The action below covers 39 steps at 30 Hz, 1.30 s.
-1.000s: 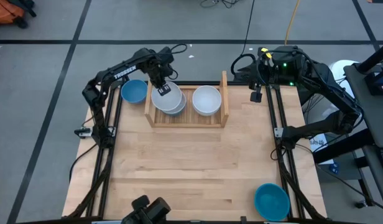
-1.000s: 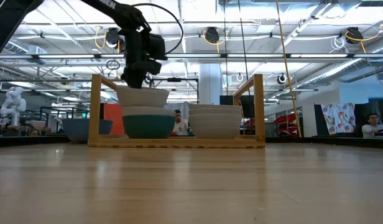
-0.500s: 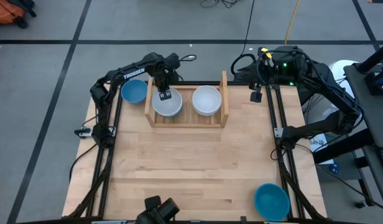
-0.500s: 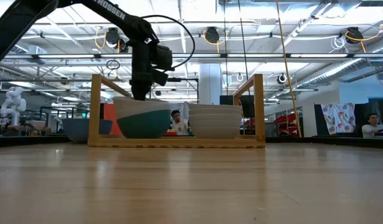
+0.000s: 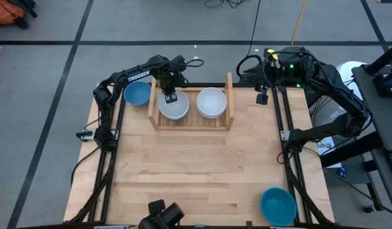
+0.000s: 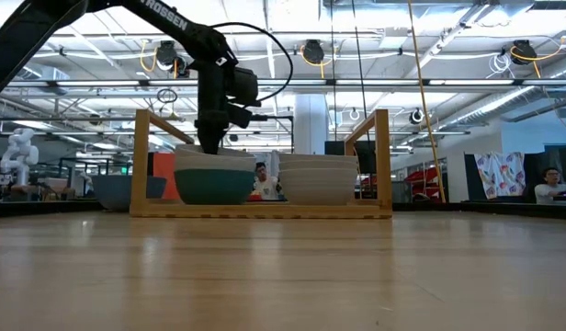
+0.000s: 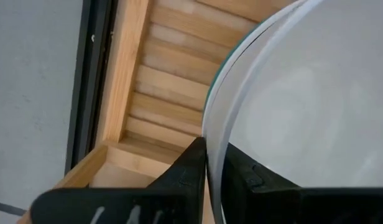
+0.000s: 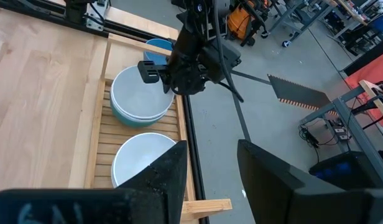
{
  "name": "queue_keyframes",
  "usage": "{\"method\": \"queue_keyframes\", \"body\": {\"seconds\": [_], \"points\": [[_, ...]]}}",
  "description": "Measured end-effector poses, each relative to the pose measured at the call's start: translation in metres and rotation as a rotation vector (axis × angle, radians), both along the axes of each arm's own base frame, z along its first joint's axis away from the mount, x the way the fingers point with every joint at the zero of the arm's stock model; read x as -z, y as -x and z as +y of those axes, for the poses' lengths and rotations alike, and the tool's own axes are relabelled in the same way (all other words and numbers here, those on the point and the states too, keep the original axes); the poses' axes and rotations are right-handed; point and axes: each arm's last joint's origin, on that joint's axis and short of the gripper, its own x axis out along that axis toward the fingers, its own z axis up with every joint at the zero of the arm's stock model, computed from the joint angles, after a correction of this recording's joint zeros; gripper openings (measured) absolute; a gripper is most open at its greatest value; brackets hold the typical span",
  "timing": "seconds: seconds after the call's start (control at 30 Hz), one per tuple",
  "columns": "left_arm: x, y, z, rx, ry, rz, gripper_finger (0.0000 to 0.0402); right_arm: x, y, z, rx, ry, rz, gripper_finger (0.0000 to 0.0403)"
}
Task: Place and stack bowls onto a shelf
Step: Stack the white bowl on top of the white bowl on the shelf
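The light-wood shelf [image 5: 191,124] stands at the table's far edge. Its left half holds a stack with a teal bowl [image 6: 214,188] at the bottom and a white bowl [image 5: 173,108] nested on top. Its right half holds a stack of white bowls [image 5: 212,102]. My left gripper [image 5: 168,95] points down over the far rim of the left stack, slightly open, with one finger inside the top white bowl and one outside. My right gripper [image 8: 210,168] stands open, raised beyond the table's far right corner. One blue bowl [image 5: 137,93] sits left of the shelf, another [image 5: 278,205] at the near right corner. My left gripper straddles the top white bowl's rim [image 7: 215,146] at its far side from above, pointing down, one finger [image 7: 193,168] outside and one [image 7: 247,177] inside the bowl. The gap is barely wider than the rim, so I cannot tell whether the fingers touch it. The bowl rests nested on the stack.
The shelf's two upright side boards [image 5: 230,95] flank the stacks. Black frame rails [image 5: 285,152] run along the table's left and right edges. The wide wooden tabletop [image 5: 196,172] in front of the shelf is bare.
My left gripper has come down over the shelf's left half, rolling its wrist as it sank. The white bowl that hung above and askew of the stack now sits level, nested on the bowls below. Over the last half second the gripper has stayed almost still.
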Motion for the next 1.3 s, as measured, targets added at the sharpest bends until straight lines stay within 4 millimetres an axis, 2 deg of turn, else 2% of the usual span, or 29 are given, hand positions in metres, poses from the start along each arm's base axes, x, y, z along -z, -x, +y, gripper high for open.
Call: {"method": "queue_keyframes", "body": {"seconds": [0.23,0.6,0.77,1.0,1.3], "points": [[0.0,-0.002,-0.002,-0.007,-0.01,0.008,0.004,0.0,0.0,0.0,0.0,0.0,0.0,0.0137],[-0.001,-0.007,-0.013,0.015,-0.104,0.122,0.0042,0.0,0.0,0.0,-0.001,0.002,0.001,0.0137],[-0.008,-0.01,-0.021,0.052,-0.123,0.104,0.0042,0.0,0.0,0.0,-0.002,0.003,0.001,0.0137],[-0.029,-0.012,-0.019,0.041,-0.165,0.043,0.0042,0.0,0.0,0.0,-0.001,0.001,0.001,0.0137],[-0.068,-0.02,-0.014,0.025,-0.229,-0.093,0.0042,0.0,0.0,0.0,-0.001,0.0,0.0,0.0137]]}}
